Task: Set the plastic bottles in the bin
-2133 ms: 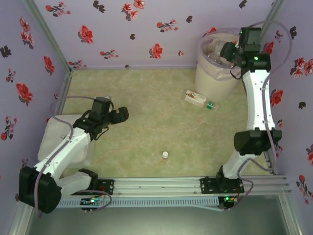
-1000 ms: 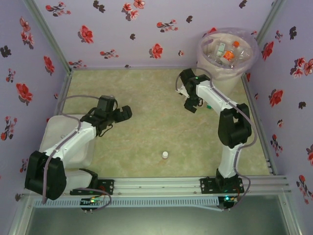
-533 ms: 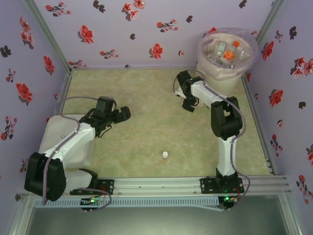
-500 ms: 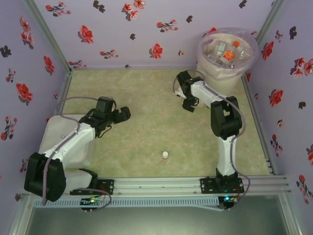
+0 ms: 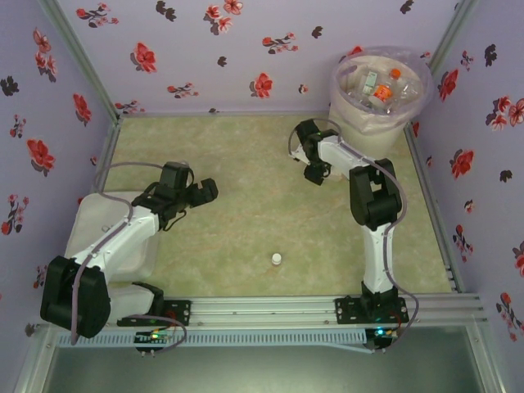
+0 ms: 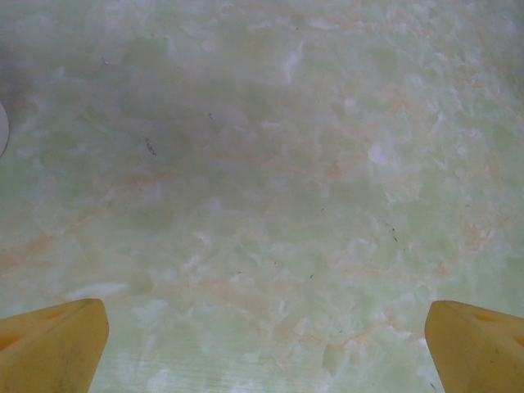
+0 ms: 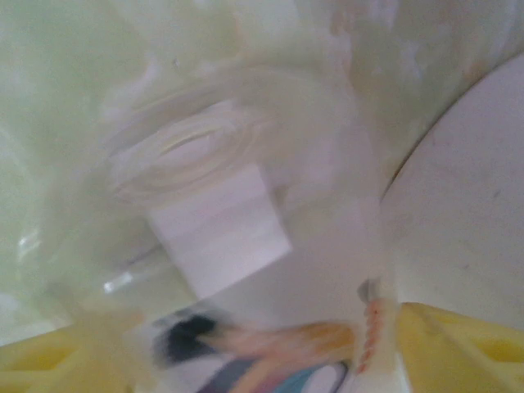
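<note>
Your right gripper point(image 5: 316, 169) was poised right over a clear plastic bottle point(image 7: 214, 219) lying between its fingers point(image 7: 458, 344), beside the bin point(image 5: 366, 136)'s base; whether it had clamped, I cannot tell. Your left gripper point(image 5: 205, 191) gaped open, well apart.

Green mat point(image 5: 237, 147): open floor across the centre and far left, broken by one white cap point(image 5: 277, 259) near the front. Bin point(image 5: 377, 135) fills the far right corner. Flat white box point(image 5: 86, 229) lines the near left edge. A bottle point(image 7: 221, 188) lies just beside the bin's wall.
</note>
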You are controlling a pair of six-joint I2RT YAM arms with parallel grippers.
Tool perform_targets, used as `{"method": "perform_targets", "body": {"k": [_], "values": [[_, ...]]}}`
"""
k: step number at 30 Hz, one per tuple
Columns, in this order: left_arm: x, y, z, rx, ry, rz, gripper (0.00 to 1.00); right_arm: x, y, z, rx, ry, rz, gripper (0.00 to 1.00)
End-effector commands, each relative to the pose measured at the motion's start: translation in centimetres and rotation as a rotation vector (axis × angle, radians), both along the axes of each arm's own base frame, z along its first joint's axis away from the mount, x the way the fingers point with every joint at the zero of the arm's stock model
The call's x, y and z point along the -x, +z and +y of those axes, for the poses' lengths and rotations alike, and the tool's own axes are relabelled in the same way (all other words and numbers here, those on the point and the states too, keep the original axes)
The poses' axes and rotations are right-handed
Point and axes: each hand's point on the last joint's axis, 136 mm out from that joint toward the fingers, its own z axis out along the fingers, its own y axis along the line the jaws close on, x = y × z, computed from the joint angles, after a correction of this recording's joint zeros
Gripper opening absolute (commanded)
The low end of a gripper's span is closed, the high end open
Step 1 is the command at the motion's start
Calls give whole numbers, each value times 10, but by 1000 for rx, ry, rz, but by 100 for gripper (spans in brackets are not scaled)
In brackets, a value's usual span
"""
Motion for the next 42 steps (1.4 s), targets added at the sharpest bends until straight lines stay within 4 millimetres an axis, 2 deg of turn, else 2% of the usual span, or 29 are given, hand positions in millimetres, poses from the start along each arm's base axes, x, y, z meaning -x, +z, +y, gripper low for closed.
{"method": "perform_targets", "body": {"k": [1, 7, 10, 13, 17, 23, 25, 27, 30, 33, 35, 40, 42], "values": [[2, 0, 4, 12, 16, -2, 100, 5, 13, 4, -38, -21, -6, 69], [0, 1, 4, 7, 14, 2, 100, 10, 33, 5, -61, -56, -46, 65], [-2, 1, 2, 9, 13, 2, 100, 13, 60, 14, -115, -68, -100, 64], [-3, 5, 2, 11, 14, 2, 100, 21, 101, 30, -180, -72, -166, 63], [-4, 10, 3, 6, 15, -4, 100, 35, 191, 56, -430, -92, -286, 61], [-8, 16, 2, 10, 23, -21, 100, 56, 329, 61, -721, -113, -536, 54], [-12, 23, 0, 14, 12, -31, 100, 58, 370, 56, -798, -132, -656, 53], [-15, 31, -2, 11, 2, -42, 100, 54, 411, 43, -842, -165, -804, 53], [-19, 42, -5, 15, -9, -61, 100, 35, 450, 10, -863, -238, -957, 53], [-21, 48, -8, 29, -19, -69, 100, 3, 464, -26, -897, -339, -1008, 52], [-20, 51, -9, 34, -26, -69, 100, -19, 458, -43, -907, -389, -998, 52], [-13, 56, -5, 26, -25, -78, 100, -68, 418, -70, -903, -496, -952, 53], [-11, 55, -4, 32, -17, -77, 100, -79, 398, -75, -907, -535, -918, 54]]}}
